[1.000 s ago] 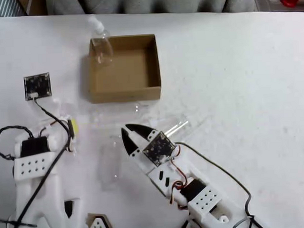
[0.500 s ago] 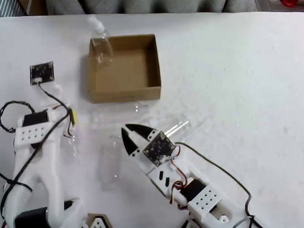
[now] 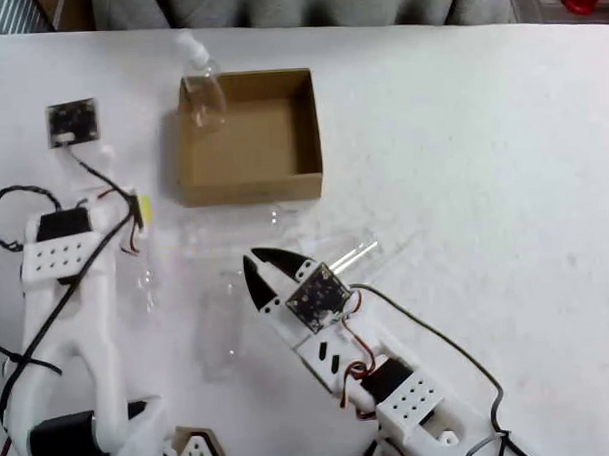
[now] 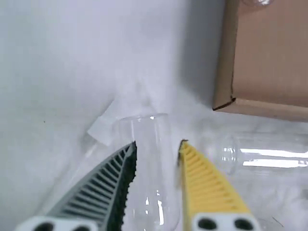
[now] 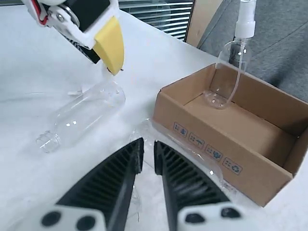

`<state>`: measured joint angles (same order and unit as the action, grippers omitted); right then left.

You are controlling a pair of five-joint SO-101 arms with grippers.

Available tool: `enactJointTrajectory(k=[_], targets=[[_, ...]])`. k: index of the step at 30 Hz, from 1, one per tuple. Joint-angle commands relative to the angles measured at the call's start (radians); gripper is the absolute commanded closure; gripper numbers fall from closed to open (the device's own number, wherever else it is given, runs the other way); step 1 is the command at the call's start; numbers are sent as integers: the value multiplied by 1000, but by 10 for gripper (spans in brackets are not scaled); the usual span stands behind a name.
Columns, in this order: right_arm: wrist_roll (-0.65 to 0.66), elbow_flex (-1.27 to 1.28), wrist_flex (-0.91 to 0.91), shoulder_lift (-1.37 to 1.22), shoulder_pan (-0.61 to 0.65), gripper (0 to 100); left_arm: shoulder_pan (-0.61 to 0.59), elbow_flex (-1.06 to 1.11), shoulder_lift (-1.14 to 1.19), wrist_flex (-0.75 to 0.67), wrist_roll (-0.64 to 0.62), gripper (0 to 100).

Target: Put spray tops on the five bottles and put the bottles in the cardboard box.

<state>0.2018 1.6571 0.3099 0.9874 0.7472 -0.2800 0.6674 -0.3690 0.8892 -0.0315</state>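
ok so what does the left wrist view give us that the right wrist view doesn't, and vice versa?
Left wrist adds: the left hand seen from behind its own tips, grey finger included, open with one finger on each side of the clear bottle lying on the table.
Right wrist adds: the right hand, its black fingers a narrow gap apart, the lying bottle's bare threaded neck, and a spray-topped bottle in a corner of the cardboard box.
Both: that lying bottle, the box, and the left hand's yellow finger.
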Motion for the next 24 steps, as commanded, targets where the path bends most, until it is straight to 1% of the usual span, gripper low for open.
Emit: enactJointTrajectory(k=[1,4,7,10,14,18,21,24], targets=[[11,0,-2,15,12,984,61,-89,-5,12,166,985],[11,0,-2,7,10,984,58,-120,-5,11,256,960],[6,2,-4,5,10,984,62,-135,-4,15,342,978],[8,9,-44,7,10,984,74,-149,-4,34,416,980],[9,6,-59,12,8,984,85,-192,51,61,433,980],[9,5,-59,12,-4,984,88,-328,197,140,436,980],[9,5,-58,15,-5,984,102,-417,306,155,437,980],[9,5,-58,15,-7,984,133,-476,406,152,497,980]])
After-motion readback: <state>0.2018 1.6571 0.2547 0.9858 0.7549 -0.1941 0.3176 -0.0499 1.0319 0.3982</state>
